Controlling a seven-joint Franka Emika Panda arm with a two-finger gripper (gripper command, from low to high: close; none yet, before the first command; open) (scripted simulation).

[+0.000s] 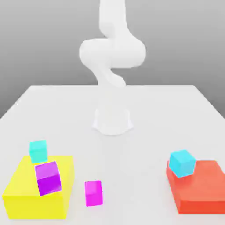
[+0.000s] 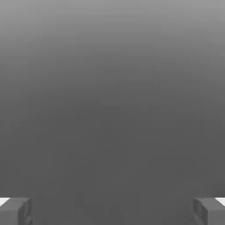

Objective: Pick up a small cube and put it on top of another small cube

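The gripper (image 2: 112,212), cut off at the hand view's edge, stands wide open and empty, while the magenta cube (image 1: 94,193), sky-blue cube (image 1: 182,163) and partly hidden yellow block (image 1: 37,205) all lie well apart from it.

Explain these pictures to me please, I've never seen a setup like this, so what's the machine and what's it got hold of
It is a simulated scene with one white robot arm standing on a pale table. The exterior view watches from off the arm. The hand view comes from a camera on the arm's hand; the gripper's two jaws stand wide apart, with nothing between them, so nothing is held.

Toward the exterior view's left are a yellow block, a turquoise cube and a purple cube. A small magenta cube is beside the yellow block. Toward its right are a red block and a sky-blue cube.
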